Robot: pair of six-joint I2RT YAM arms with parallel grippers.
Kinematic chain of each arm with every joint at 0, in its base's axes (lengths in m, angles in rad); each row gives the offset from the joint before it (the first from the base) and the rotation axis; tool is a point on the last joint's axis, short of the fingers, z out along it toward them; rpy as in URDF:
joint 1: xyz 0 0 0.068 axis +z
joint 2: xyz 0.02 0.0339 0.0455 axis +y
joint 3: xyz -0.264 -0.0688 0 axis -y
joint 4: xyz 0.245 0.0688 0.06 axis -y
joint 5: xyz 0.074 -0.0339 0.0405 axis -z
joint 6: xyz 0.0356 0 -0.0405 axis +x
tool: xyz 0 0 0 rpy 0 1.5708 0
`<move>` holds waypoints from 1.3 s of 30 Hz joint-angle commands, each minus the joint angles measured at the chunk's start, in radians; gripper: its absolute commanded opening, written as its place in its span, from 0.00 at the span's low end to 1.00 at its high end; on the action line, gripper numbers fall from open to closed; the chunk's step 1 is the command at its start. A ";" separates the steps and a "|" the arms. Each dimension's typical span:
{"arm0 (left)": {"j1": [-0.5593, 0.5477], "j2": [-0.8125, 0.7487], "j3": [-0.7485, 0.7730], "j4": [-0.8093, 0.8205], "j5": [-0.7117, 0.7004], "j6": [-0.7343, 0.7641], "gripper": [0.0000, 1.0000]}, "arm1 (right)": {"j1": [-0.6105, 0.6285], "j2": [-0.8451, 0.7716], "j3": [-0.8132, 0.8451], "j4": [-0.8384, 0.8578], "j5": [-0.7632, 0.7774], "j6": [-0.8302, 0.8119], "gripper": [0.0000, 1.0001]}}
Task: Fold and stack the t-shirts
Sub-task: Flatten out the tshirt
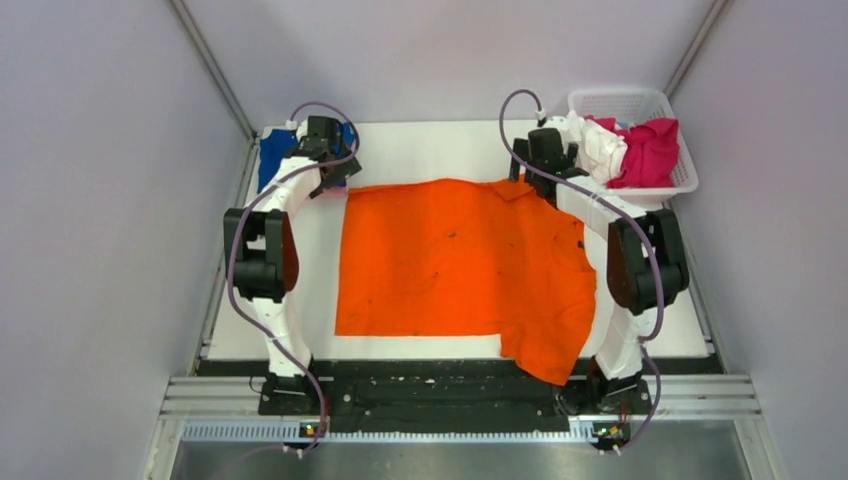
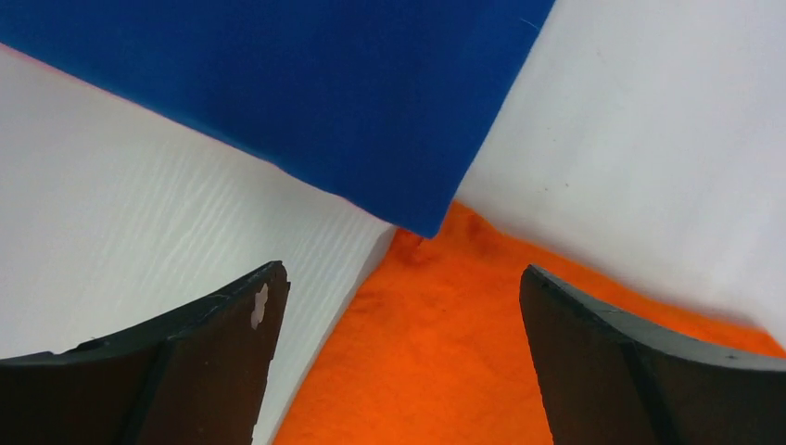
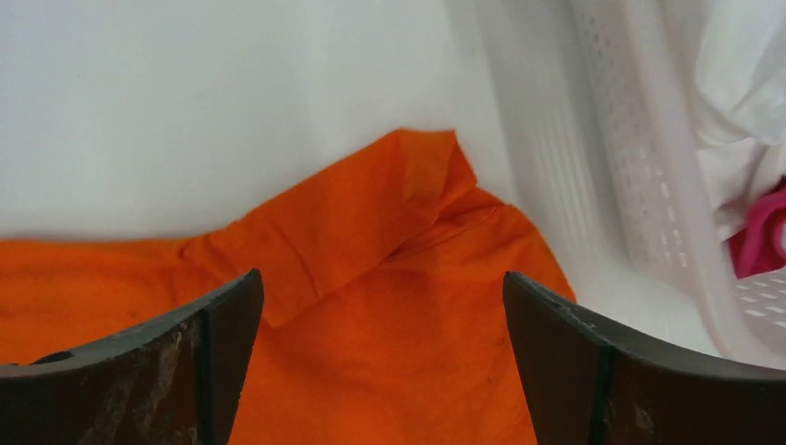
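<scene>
The orange t-shirt [image 1: 460, 265] lies spread flat across the middle of the bench [image 1: 430, 145], with one flap on its near-right side hanging over the near edge by the right arm's base. The left gripper [image 2: 400, 271] hovers over the shirt's far-left corner, fingers wide apart and nothing between them. The folded blue t-shirt [image 2: 306, 83] at the far-left corner of the bench reaches right up to that spot, its tip touching or just overlapping the orange cloth. The right gripper [image 3: 382, 276], likewise spread and empty, hangs over the shirt's far-right corner, where the cloth is rumpled and doubled over on itself. It is close to the basket [image 3: 640, 185] at the far-right corner, which holds a magenta t-shirt [image 1: 652, 152] and a white t-shirt [image 1: 600, 145]. The step looks like pinching both far corners to bring them toward the near edge. The left fingers should bite orange only, a little inboard of the blue tip. The right should take the whole doubled layer and stay off the basket wall. Both should close level with each other — otherwise the fold line will likely run crooked.
</scene>
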 commanded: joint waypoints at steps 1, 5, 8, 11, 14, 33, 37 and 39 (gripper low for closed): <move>-0.003 -0.110 0.017 -0.022 0.068 -0.019 0.99 | -0.007 -0.058 0.094 -0.023 -0.114 0.050 0.99; -0.019 -0.257 -0.165 0.026 0.170 -0.038 0.99 | -0.006 -0.152 -0.066 -0.015 -0.170 0.113 0.99; -0.056 -0.375 -0.329 0.085 0.228 -0.039 0.99 | -0.006 -0.178 -0.168 0.021 -0.256 0.175 0.99; -0.088 -0.444 -0.477 0.130 0.310 -0.050 0.99 | -0.007 -0.157 -0.229 0.083 -0.314 0.234 0.99; -0.108 -0.475 -0.604 0.204 0.385 -0.069 0.99 | -0.006 -0.097 -0.236 0.170 -0.346 0.266 0.99; -0.112 -0.356 -0.798 0.191 0.225 -0.050 0.99 | -0.007 0.395 0.215 0.335 -0.366 0.313 0.99; -0.112 -0.353 -0.789 0.178 0.211 -0.052 0.99 | -0.006 0.525 0.462 0.385 -0.325 0.309 0.99; -0.112 -0.358 -0.787 0.171 0.208 -0.053 0.99 | -0.007 0.634 0.626 0.389 -0.312 0.293 0.99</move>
